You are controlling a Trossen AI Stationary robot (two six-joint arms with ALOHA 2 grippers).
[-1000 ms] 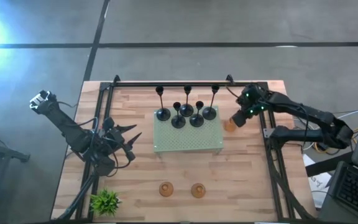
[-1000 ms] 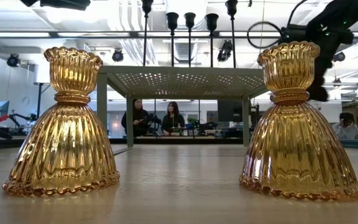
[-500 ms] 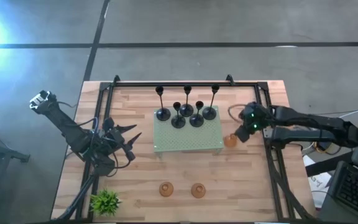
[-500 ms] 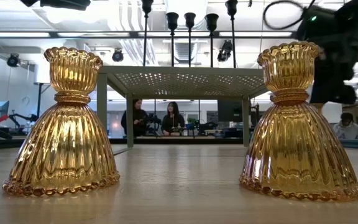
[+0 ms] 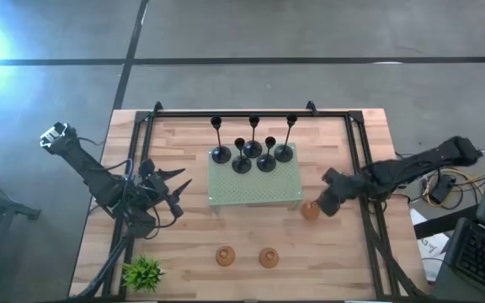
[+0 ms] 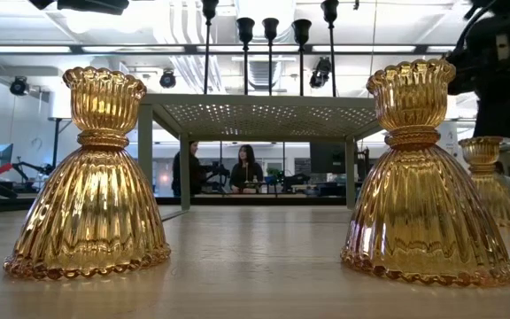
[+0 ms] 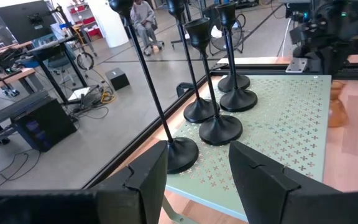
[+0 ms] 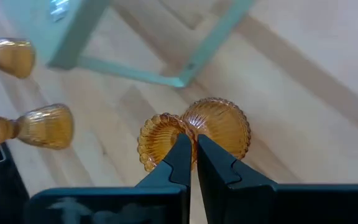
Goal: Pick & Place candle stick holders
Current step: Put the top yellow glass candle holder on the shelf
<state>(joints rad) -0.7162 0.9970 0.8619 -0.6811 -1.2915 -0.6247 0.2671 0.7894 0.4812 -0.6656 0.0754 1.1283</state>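
1. My right claw (image 8: pixel 190 151) is clamped on the rim of an amber candle stick holder (image 8: pixel 194 132), beside the green stand's (image 5: pixel 253 187) corner.
2. Its base rests on the bench (image 5: pixel 341 252) below my claw.
3. My left claw (image 5: pixel 175 192) waits agape, well apart.
4. Two more amber holders (image 5: pixel 245 256) stand beyond.

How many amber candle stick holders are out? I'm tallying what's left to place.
3: two amber holders stand near the table's front edge, and a third sits by the green stand's corner, in the right gripper.

Green plant (image 5: pixel 143 272) at table (image 5: pixel 183 244) corner; perforated stand (image 5: pixel 253 187) mid-table.
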